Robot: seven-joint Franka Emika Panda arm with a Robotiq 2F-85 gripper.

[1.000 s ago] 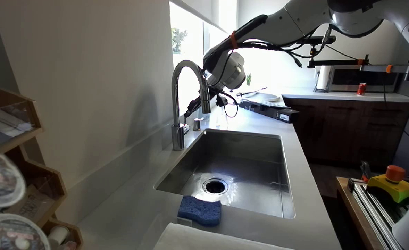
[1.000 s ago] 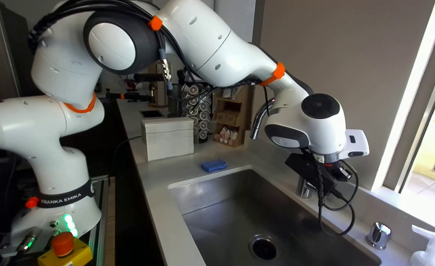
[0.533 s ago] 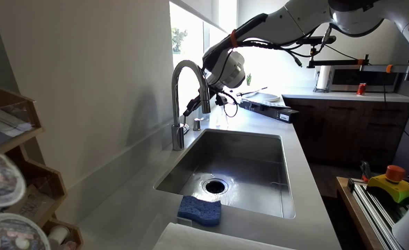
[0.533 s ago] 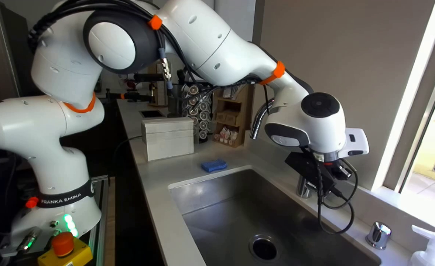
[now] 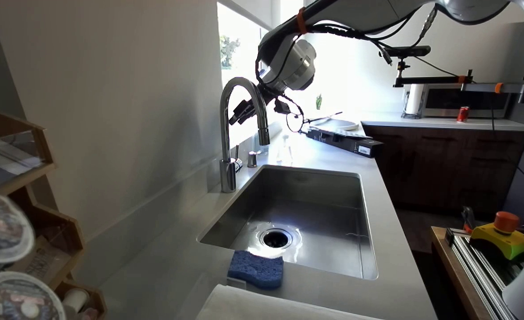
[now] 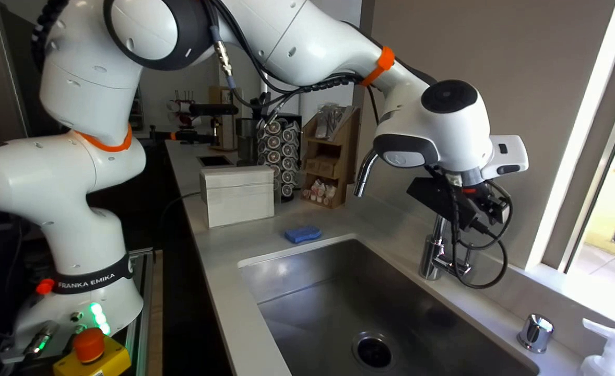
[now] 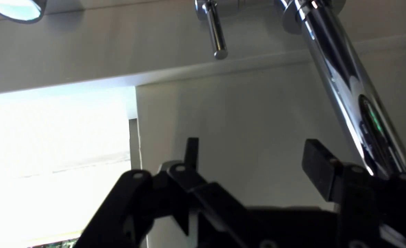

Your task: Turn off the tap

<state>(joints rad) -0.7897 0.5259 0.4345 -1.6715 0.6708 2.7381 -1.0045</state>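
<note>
The tap (image 5: 225, 133), a chrome gooseneck, rises from the counter beside the sink. Its slim side lever (image 5: 237, 152) stands upright, and in the wrist view the lever (image 7: 217, 34) is at the top of the picture, beyond the fingertips. My gripper (image 7: 252, 148) is open, with only bare wall between its fingers. Raised above the lever and apart from it, the gripper sits close to the tap's stem (image 7: 347, 75), which passes right beside one finger; whether they touch I cannot tell. Below the spout (image 5: 263, 133) no water stream shows. The gripper mount hides part of the tap in an exterior view.
The steel sink (image 6: 307, 282) lies below the arm. Around it are a blue sponge (image 5: 255, 270), a chrome cap (image 6: 535, 332), a white soap pump (image 6: 611, 344) and a pale box (image 6: 238, 196). A wall and window stand close behind the tap.
The arm has lifted, carrying the gripper up and away from the lever, where its fingertips were before. The lever's top now shows. The fingers look wider apart.
</note>
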